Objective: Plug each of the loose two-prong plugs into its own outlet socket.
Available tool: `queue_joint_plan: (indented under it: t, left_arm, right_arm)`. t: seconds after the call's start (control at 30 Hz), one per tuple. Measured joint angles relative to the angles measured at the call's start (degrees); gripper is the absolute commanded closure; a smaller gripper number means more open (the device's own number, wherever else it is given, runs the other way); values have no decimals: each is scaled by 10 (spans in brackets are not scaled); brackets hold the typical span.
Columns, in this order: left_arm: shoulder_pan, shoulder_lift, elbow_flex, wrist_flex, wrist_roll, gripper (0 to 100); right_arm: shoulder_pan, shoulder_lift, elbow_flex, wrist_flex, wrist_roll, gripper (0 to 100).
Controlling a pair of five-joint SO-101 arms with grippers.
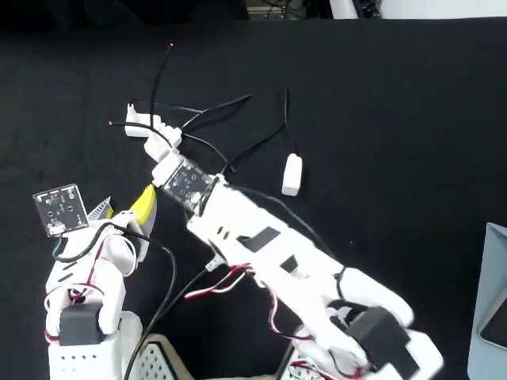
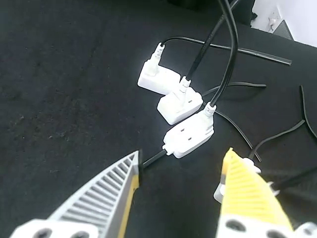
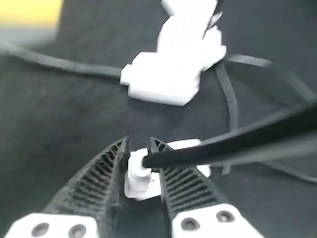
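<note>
While right hand (image 3: 138, 148), stretched forward, pinches a plug (image 3: 134, 174) | left hand (image 2: 181, 153) hangs agape

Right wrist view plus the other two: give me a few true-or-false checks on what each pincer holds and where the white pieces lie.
1. The black right pincer is shut on a small white plug with a black cord. True.
2. The yellow-and-grey left pincer grips a plug. False: it is open and empty, with the row of white plastic socket blocks ahead of it.
3. One lone white plastic block with a black cord lies apart from that row. True.
4. The table surface is white. False: it is black.
</note>
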Motion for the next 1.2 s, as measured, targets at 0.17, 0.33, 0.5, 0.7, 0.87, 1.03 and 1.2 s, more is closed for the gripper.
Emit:
queue_joint_plan:
  t: [0.17, 0.33, 0.5, 0.7, 0.87, 1.03, 1.2]
  left_arm:
    - [4, 0, 0, 0, -30, 728]
    - [52, 0, 0, 0, -77, 728]
    - [104, 0, 0, 0, -116, 728]
    - [158, 69, -4, -11, -133, 728]
    - [165, 208, -61, -43, -133, 728]
    - [180, 389, -129, -81, -179, 729]
    - [213, 553, -176, -140, -199, 730]
  right_arm:
    - [42, -95, 0, 53, 0, 987]
    - [90, -177, 0, 123, -6, 987]
    - [136, -219, 12, 142, -51, 987]
    - [164, -221, 33, 142, -70, 987]
    - [166, -221, 33, 142, -84, 987]
    - [187, -221, 50, 118, -86, 987]
    - [191, -221, 75, 78, -86, 987]
